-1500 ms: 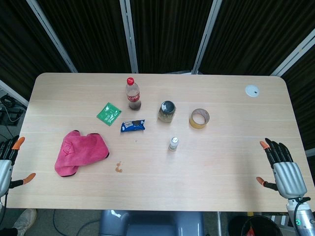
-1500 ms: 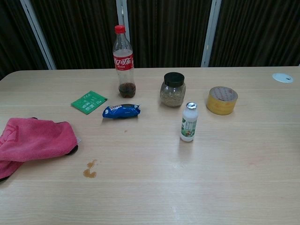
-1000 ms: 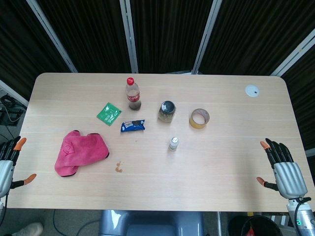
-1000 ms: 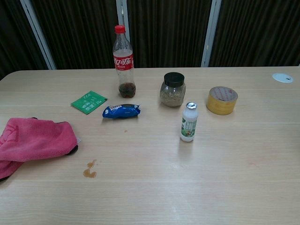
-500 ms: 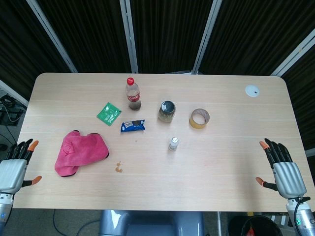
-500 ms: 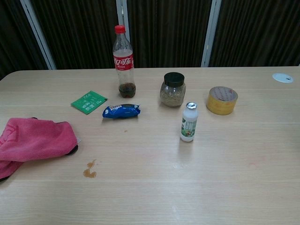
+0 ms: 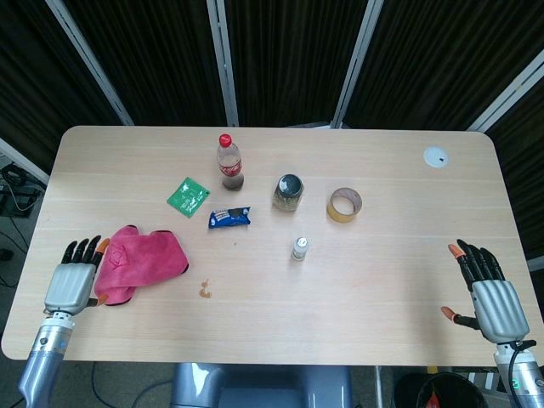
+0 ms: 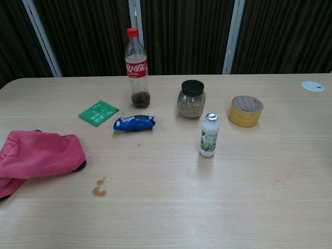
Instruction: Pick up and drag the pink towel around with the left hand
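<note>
The pink towel [image 7: 143, 261] lies crumpled on the left part of the table, seen in the chest view as the pink towel [image 8: 39, 155] at the left edge. My left hand [image 7: 73, 280] hovers just left of it in the head view, fingers spread and holding nothing, its thumb overlapping the towel's left edge. Whether it touches the cloth I cannot tell. My right hand [image 7: 488, 291] hangs open off the table's right front corner. Neither hand shows in the chest view.
Behind the towel lie a green sachet [image 7: 188, 196] and a blue snack packet [image 7: 229, 218]. A cola bottle [image 7: 229, 161], a dark-lidded jar [image 7: 288, 192], a tape roll [image 7: 344, 205] and a small white bottle [image 7: 299, 248] stand mid-table. A brown stain [image 7: 205, 289] marks the wood.
My left hand has moved right, from beyond the table's left edge to beside the towel. The towel and my right hand have stayed put.
</note>
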{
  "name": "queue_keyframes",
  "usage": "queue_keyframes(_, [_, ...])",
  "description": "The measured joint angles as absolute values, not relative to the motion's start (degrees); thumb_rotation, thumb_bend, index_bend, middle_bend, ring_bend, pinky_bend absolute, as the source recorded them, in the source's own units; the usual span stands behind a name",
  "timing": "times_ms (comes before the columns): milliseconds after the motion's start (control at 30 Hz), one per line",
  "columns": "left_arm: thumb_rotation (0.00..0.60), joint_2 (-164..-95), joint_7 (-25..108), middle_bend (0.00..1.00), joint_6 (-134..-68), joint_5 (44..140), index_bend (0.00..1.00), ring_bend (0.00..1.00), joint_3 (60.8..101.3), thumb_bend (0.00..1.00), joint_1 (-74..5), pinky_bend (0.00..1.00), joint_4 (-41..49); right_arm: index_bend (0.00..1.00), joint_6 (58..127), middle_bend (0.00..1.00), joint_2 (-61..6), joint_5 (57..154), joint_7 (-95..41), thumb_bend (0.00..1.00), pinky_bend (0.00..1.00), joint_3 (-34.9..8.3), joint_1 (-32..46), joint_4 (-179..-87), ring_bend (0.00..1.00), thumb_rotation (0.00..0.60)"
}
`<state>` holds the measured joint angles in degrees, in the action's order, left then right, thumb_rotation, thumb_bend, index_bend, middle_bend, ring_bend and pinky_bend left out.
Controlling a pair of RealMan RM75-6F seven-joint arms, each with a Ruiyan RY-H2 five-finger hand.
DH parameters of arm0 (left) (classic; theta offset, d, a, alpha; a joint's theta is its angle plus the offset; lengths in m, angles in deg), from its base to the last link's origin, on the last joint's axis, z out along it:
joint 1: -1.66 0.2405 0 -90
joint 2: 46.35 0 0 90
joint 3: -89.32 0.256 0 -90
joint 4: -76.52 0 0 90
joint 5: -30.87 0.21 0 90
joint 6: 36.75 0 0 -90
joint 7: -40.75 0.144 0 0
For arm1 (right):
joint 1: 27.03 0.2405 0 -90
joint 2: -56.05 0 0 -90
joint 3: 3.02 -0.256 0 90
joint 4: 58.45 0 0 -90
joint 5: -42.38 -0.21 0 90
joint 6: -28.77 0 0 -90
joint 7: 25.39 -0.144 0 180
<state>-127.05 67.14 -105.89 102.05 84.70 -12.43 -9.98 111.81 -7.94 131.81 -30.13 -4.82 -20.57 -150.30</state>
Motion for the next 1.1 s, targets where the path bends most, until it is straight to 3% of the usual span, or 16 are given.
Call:
queue_keyframes(300, [0.6, -133.44, 70.19, 0.0, -102.59, 96.83, 0.0, 0.0, 82.62, 0.0, -15.92, 0.0, -3.14, 0.0, 110.27, 0.0, -8.19, 130.96, -31.13, 0.0, 0.0, -5.12, -19.81, -149.93, 0.0, 0.6])
queue_keyframes(867, [0.6, -138.43, 70.22, 0.0, -95.03, 90.27, 0.01, 0.0, 79.58, 0.0, -21.78, 0.01, 6.08, 0.0, 108.96, 0.0, -8.58, 129.7, -31.27, 0.0, 0.0, -5.44, -19.22, -149.73, 0.0, 0.6])
queue_keyframes(933, [0.6, -138.68, 70.14, 0.0, -94.67, 89.5, 0.1, 0.0, 78.9, 0.0, -22.58, 0.05, 6.05, 0.0, 108.72, 0.0, -8.51, 129.39, -31.29, 0.0, 0.0, -5.44, -19.21, -149.94, 0.0, 0.6])
queue_keyframes(1000, [0.6, -138.76, 70.56, 0.04, -94.66, 89.1, 0.28, 0.02, 78.66, 0.02, -23.08, 0.13, 5.8, 0.0, 108.61, 0.0, -8.43, 129.31, -31.26, 0.0, 0.0, -5.44, -19.19, -150.12, 0.0, 0.6])
queue_keyframes(1100, [0.6, -138.89, 71.39, 0.26, -94.95, 88.24, 0.47, 0.2, 78.46, 0.12, -23.57, 0.3, 5.24, 0.0, 108.7, 0.0, -8.36, 129.47, -31.01, 0.0, 0.0, -5.41, -19.17, -150.08, 0.0, 0.6])
